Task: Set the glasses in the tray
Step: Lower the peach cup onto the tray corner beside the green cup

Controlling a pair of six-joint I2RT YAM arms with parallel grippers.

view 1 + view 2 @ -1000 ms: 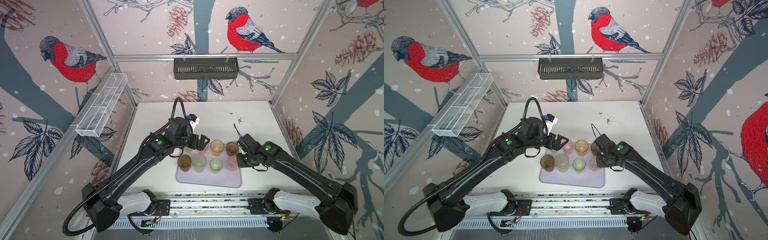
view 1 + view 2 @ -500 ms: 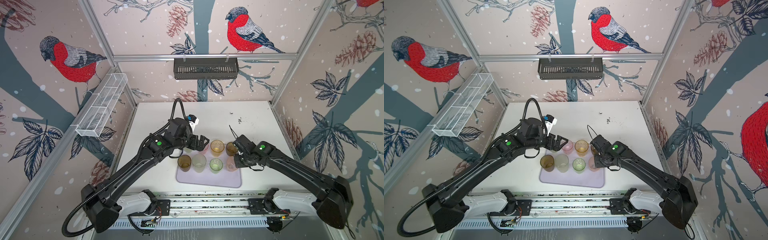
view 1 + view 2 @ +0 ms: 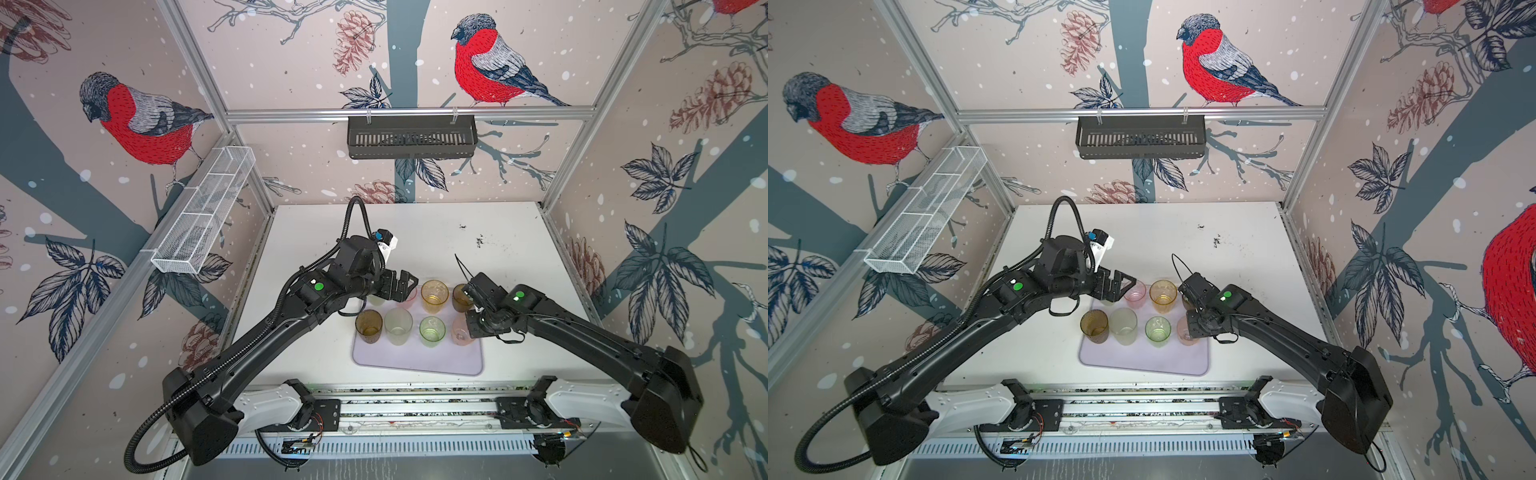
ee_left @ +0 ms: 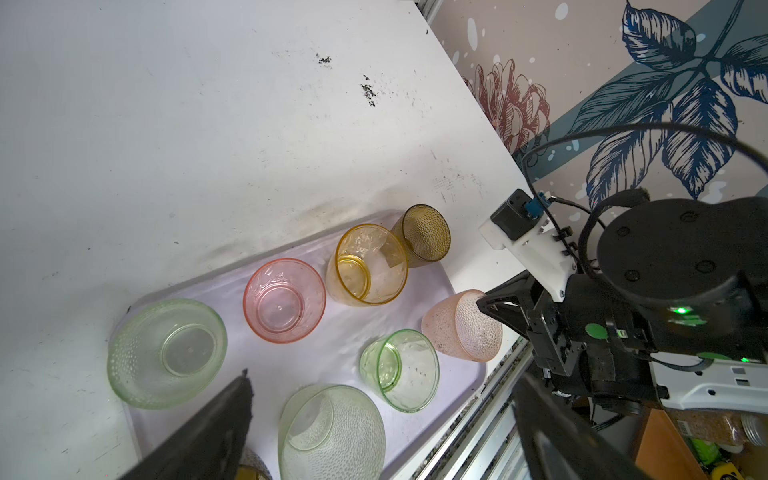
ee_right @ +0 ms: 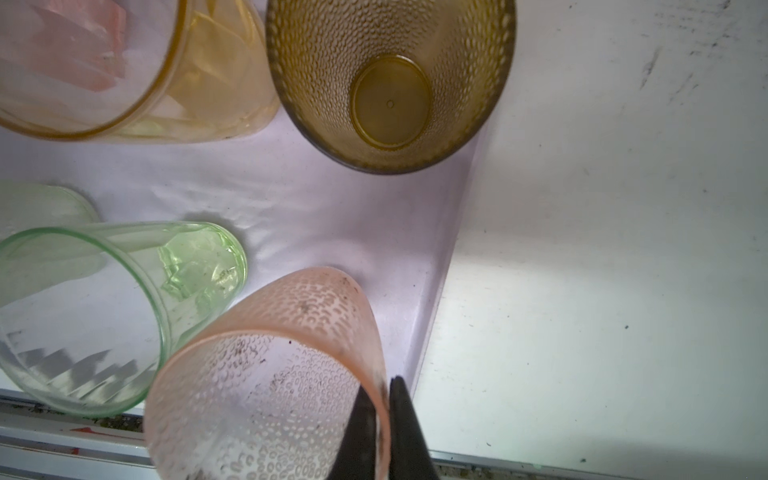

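Now the right gripper [image 5: 380, 384] is pinched shut on the thin wall of the peach dotted plastic glass [image 5: 266, 374]. One finger is inside the mouth and one is outside. That glass is at the near right corner of the flat pale lilac tray [image 3: 415, 361], just inside the tray's right edge. Its mouth faces up and its long side is about upright. I cannot tell if its bottom sits on the tray yet. The right arm is the one on it, so I think its next job is to let go and go straight up.

The bright green glass [image 5: 104, 316] stands just beside it, toward the tray's middle. The brown dotted glass [image 5: 390, 83] stands at the far right corner. A sideways pull could bump them.

The left gripper [image 3: 405, 286] is wide open and holds nothing. It hangs over the tray's far edge, above the pink glass [image 4: 284, 299]. The pale green glass [image 4: 166, 353] is beside it at the far left corner.
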